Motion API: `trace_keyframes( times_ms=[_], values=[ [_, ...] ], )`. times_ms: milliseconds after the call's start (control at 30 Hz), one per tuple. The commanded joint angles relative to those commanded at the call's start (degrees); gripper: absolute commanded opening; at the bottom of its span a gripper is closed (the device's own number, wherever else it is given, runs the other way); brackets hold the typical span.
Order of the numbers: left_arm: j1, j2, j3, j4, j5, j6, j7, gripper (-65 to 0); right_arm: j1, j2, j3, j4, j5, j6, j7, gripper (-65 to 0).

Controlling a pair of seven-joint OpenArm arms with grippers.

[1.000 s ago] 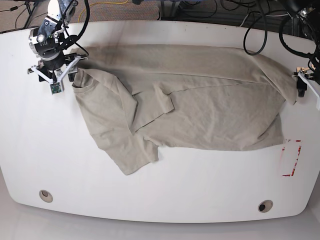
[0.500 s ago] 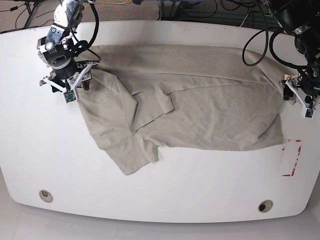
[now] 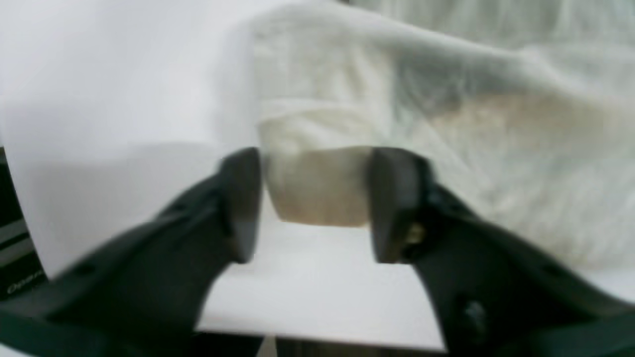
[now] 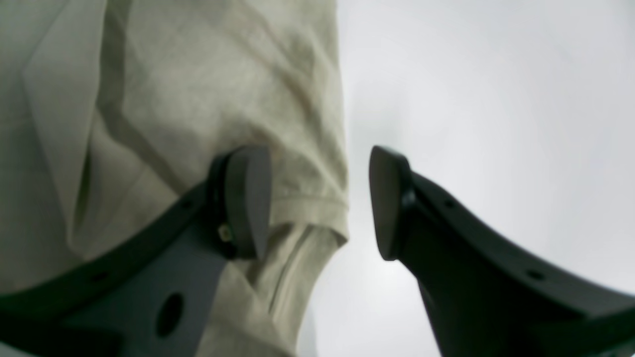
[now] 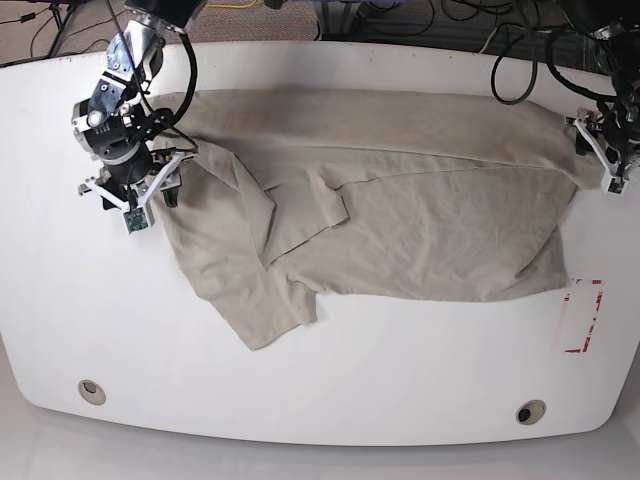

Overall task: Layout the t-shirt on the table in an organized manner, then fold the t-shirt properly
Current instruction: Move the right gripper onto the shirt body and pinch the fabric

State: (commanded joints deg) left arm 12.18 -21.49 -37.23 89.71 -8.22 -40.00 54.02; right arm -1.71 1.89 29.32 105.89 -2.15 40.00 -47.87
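Glossy white table (image 5: 400,390) bears rumpled soft khaki t-shirt (image 5: 400,220)

Table (image 5: 330,400): glossy white top, rounded corners. Two round grey grommet holes near the front edge, one left (image 5: 91,391), one right (image 5: 530,411). Red-outlined rectangle mark (image 5: 583,316) near the right edge. Lying directly on it: one beige-grey t-shirt (image 5: 400,210), spread across the rear half, creased, one sleeve folded over.
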Motion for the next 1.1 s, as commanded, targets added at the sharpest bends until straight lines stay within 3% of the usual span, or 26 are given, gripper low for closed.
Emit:
trace_keyframes(
  times_ms=[367,700,767,967,1100],
  values=[
    [2.73,-0.70,-3.78,3.78,0.26,0.00,0.35,-38.8,12.40,0.09,0.09,-16.62,0.09,0.00,0.88,-34.4],
    [4.84,-0.88,-6.42,3.96,0.00,0.00,0.44,-38.8,20.48,3.87,0.09,-35.43,0.00,0.00,10.02,-33.9],
    [5.54,-0.88,-7.03,3.96,0.00,0.00,0.35,-37.8,21.27,4.92,0.09,-38.68,0.00,0.00,11.78,-33.9],
    [5.89,-0.88,-9.49,3.96,0.00,0.00,0.35,-26.8,22.24,6.95,0.09,-44.57,0.00,0.00,14.68,-33.8],
    [5.54,-0.88,-9.93,3.96,-0.09,0.00,0.26,-26.2,21.80,6.68,-0.26,-45.54,0.00,0.00,15.21,-33.8]
  ],
)
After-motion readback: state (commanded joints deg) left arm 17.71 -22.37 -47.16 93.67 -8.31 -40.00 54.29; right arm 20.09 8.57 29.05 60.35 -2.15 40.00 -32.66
